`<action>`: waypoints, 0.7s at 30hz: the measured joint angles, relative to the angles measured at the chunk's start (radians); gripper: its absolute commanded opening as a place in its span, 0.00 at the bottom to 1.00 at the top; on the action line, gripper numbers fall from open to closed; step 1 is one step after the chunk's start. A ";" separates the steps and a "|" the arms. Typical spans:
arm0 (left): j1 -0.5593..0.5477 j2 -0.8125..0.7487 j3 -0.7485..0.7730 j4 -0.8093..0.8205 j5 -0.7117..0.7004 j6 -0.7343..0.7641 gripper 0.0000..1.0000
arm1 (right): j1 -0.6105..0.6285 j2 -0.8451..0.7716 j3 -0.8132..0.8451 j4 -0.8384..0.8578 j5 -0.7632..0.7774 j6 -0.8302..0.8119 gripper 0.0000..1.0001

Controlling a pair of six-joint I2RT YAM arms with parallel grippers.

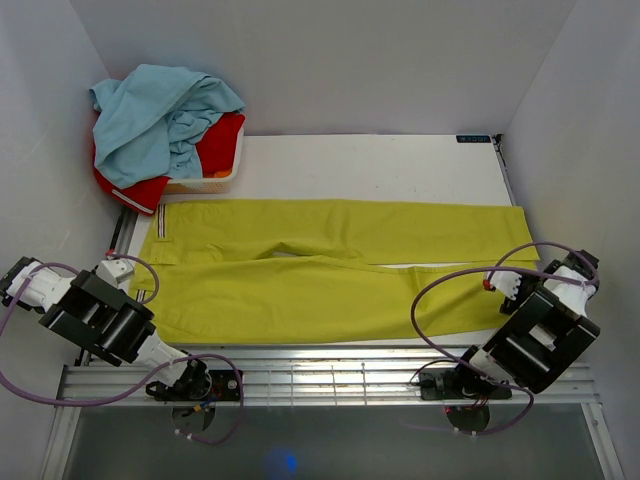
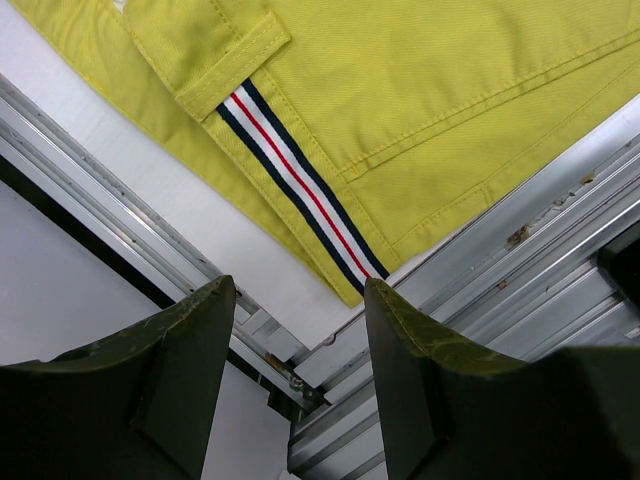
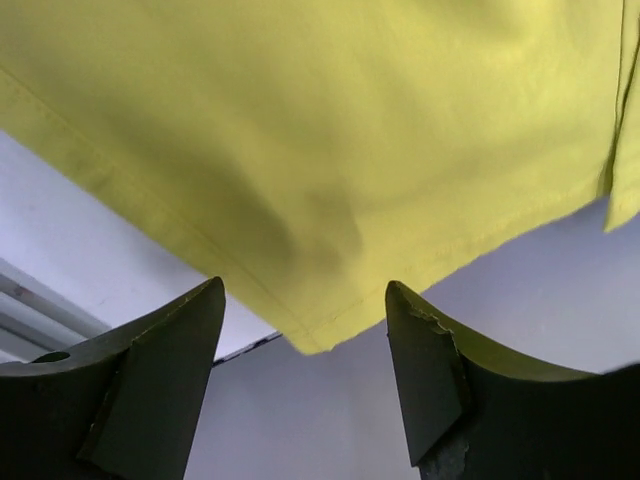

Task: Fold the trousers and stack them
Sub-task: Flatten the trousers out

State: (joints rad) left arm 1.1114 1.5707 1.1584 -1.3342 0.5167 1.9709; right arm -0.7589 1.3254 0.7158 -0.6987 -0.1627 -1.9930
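- The left gripper (image 2: 300,297) hovers wide open and empty, the striped label (image 2: 300,190) at its 12 o'clock, apparently lined up to pinch that waistband corner.
- The trousers (image 1: 330,270) lie flat, legs towards 3 o'clock.
- The right gripper (image 3: 305,292) gapes empty at the hem corner, likely to pinch it likewise.

You have the trousers (image 1: 300,290) spread flat, waistband just beside your left gripper (image 1: 125,272), leg ends beside your right gripper (image 1: 505,286).
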 measured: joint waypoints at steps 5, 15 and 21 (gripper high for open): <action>0.000 0.000 0.000 0.000 0.000 0.000 0.66 | -0.069 -0.008 0.033 -0.068 -0.026 -0.001 0.66; 0.000 0.000 0.000 0.000 0.000 0.001 0.66 | -0.131 0.042 0.040 -0.051 -0.034 0.000 0.59; 0.000 0.000 0.002 0.000 0.001 0.001 0.66 | -0.131 0.042 -0.018 0.001 -0.029 -0.003 0.59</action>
State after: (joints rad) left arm 1.1114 1.5707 1.1606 -1.3342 0.5179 1.9717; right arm -0.8898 1.3670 0.6975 -0.6975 -0.1913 -1.9961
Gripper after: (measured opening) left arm 0.656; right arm 0.613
